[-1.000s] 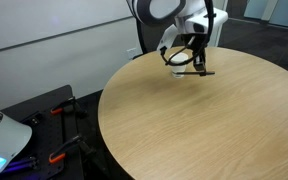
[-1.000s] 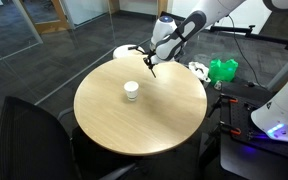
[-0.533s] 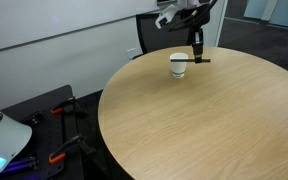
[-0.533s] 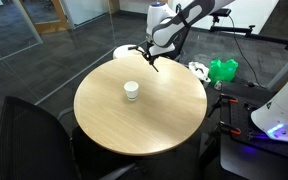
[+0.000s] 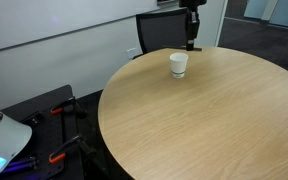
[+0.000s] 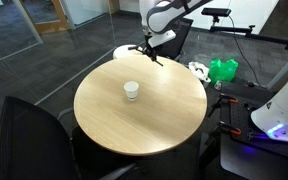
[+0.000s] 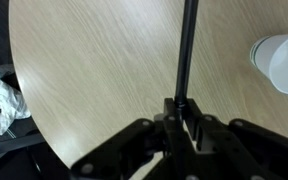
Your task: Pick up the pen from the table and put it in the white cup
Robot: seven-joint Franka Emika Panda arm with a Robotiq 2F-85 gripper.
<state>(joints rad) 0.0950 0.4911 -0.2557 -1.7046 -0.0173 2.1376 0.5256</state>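
Pen pinched in hand, jutting straight out (white cup off aside).

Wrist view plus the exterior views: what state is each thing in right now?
table: bears the white cup
white cup: upright, open top up
pen: held near its middle by the hand, off the table, outside the cup
hand: shut on the pen, above the table

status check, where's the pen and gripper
Gripper shut on the pen, held above the table. White cup off to one side, pen not in it. Nothing seen between them.
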